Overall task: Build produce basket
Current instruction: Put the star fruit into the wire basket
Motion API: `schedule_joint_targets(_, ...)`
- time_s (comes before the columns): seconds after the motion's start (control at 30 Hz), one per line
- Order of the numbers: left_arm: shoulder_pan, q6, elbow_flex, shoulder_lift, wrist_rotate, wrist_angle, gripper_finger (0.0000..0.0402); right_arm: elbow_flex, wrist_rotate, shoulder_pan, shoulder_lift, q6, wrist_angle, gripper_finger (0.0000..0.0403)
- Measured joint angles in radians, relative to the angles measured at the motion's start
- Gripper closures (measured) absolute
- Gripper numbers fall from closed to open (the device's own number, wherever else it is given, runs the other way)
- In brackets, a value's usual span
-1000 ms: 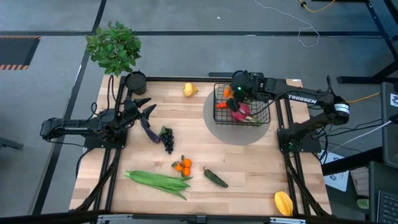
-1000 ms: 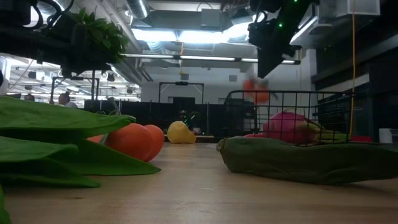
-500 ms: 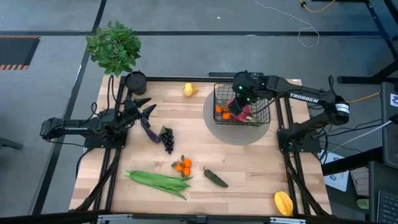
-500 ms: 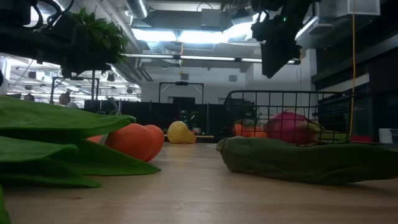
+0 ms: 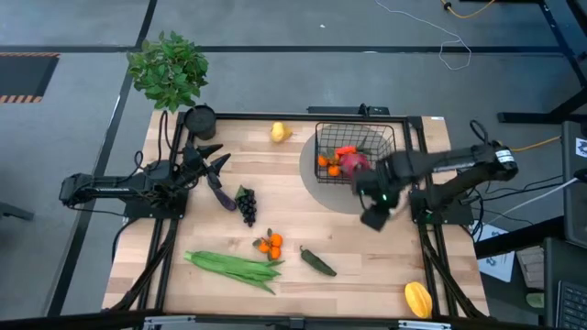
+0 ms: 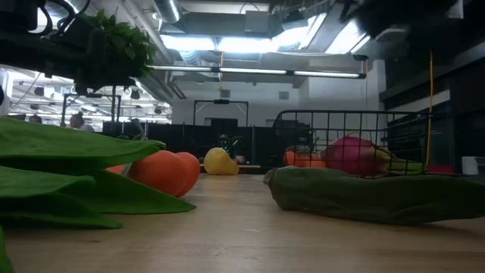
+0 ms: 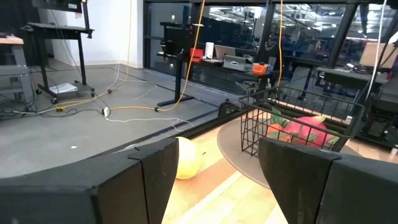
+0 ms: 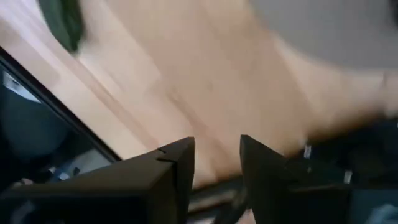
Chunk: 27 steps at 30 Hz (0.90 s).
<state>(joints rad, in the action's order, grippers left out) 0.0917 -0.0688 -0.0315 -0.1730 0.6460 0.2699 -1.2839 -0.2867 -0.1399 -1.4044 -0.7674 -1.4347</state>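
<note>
The black wire basket point(image 5: 356, 151) stands on a grey round mat at the table's far right. In it lie a pink dragon fruit point(image 5: 354, 164), an orange cluster point(image 5: 325, 163) and a carrot point(image 5: 346, 150). My right gripper point(image 5: 374, 209) hangs open over bare wood just near of the basket, holding nothing; its wrist view shows the gap point(image 8: 217, 168) between the fingers. My left gripper point(image 5: 216, 163) waits open at the table's left, beside the purple eggplant point(image 5: 220, 193). On the wood lie the lemon point(image 5: 280, 132), grapes point(image 5: 246, 203), a second orange cluster point(image 5: 269, 245), green beans point(image 5: 234, 267), green pepper point(image 5: 317, 262) and starfruit point(image 5: 418, 299).
A leafy plant point(image 5: 168, 69) in a small round black pot stands at the far left corner. The low view shows the pepper point(image 6: 371, 196) in front of the basket point(image 6: 356, 140). Bare wood lies between the basket and the pepper.
The orange cluster dropped from under my right gripper into the basket and now rests beside the dragon fruit. My right gripper then swung away from above the basket toward the table's near edge, out of the low view.
</note>
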Motion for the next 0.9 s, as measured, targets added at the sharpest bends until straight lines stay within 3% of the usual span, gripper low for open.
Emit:
schedule_joint_targets(0.2,0.0,0.0,0.0,0.0,0.0,0.0,0.0191,0.0,-0.013,-0.245,0.0,-0.379,-0.003,0.0286)
schedule_joint_targets(0.3,0.0,0.0,0.0,0.0,0.0,0.0,0.0191,0.0,-0.084,-0.345,-0.01,-0.617,-0.003,0.0286)
schedule_joint_targets(0.43,0.0,0.0,0.0,0.0,0.0,0.0,0.0191,0.0,-0.19,-0.459,-0.035,-0.806,0.012,0.0286)
schedule_joint_targets(0.7,0.0,-0.001,0.0,0.0,0.0,0.001,0.0191,0.0,-0.205,-0.557,-0.153,-0.878,0.139,0.0286)
schedule_joint_targets(0.9,0.0,-0.001,0.0,0.0,0.0,0.0,0.0191,0.0,-0.468,-0.565,-0.291,-0.833,0.158,0.0286)
